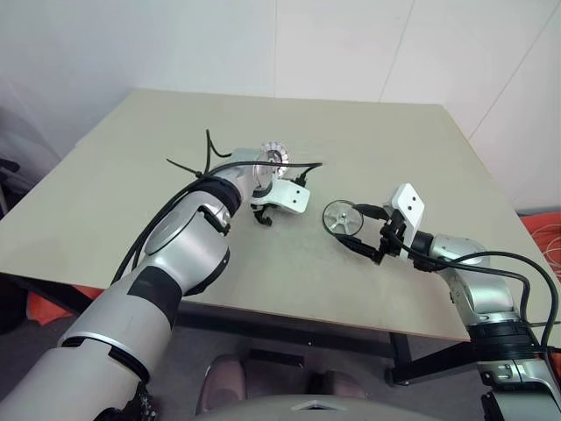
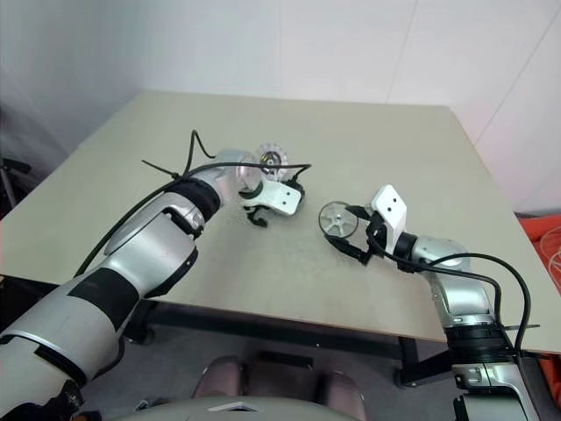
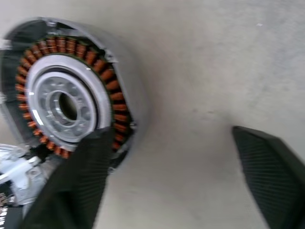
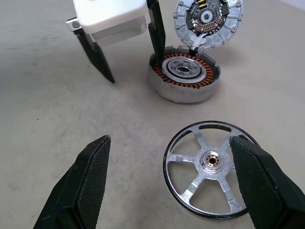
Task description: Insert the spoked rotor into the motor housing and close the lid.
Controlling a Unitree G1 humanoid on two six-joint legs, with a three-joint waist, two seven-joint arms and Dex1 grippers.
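Rotor lies flat by the right gripper

The spoked rotor (image 4: pixel 208 168) rests on the table (image 1: pixel 394 167), partly between the wide-open right gripper (image 4: pixel 174 183) fingers; the left gripper (image 4: pixel 125 55), open with 1 finger touching the motor housing (image 4: pixel 184 78), is farther; the lid (image 4: pixel 208 23) leans behind.

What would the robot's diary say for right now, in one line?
left gripper: jaws open beside motor housing | right gripper: jaws open by spoked rotor | lid: off

table (image 1: pixel 368 149): pale beige top | wall (image 1: pixel 351 44): white, behind table
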